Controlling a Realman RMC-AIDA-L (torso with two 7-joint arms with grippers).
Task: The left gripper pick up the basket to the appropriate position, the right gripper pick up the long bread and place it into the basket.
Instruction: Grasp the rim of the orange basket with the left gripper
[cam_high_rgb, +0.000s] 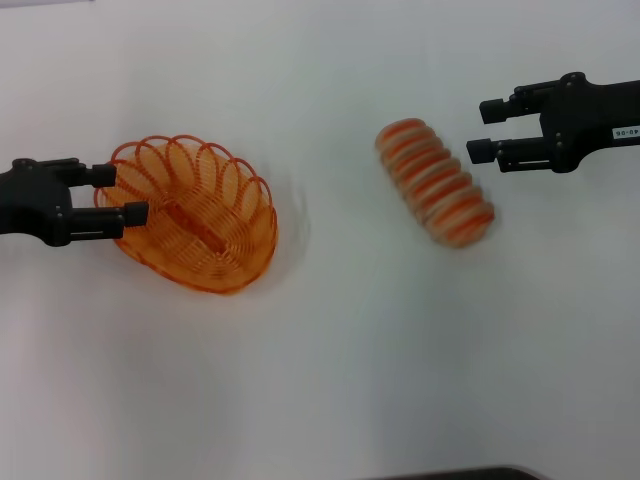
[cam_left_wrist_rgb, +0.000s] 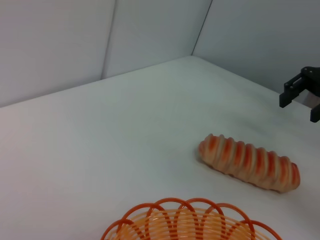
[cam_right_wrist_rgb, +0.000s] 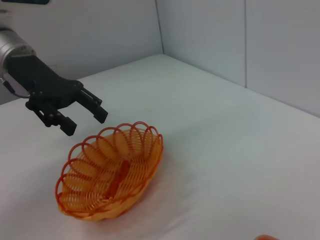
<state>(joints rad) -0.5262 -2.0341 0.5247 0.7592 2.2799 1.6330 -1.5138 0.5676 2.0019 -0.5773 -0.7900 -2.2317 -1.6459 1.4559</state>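
- The basket (cam_high_rgb: 195, 215) sits on the white desk (cam_high_rgb: 330, 370) toward the robot's left, its long axis running diagonally in the head view. It sits flat, with neither end raised.
- The left claw (cam_high_rgb: 122, 194) is at the left end of the basket. Its two fingers are spread apart, both above the looped rim there. The right wrist view shows the fingers (cam_right_wrist_rgb: 95, 111) above and just beside that rim, with a gap still showing, so no grip is visible.
- The bread (cam_high_rgb: 436, 182) lies flat on the desk to the right of the basket and well apart from it. It also lies diagonally, and nothing touches it.
- The right claw (cam_high_rgb: 488, 128) hangs near the far right end of the bread, just beside it but not touching. Its fingers are spread and hold nothing.
- In the left wrist view the bread (cam_left_wrist_rgb: 250, 162) lies beyond the basket rim (cam_left_wrist_rgb: 185, 220), with the right claw (cam_left_wrist_rgb: 300, 102) farther off, clear of the loaf.
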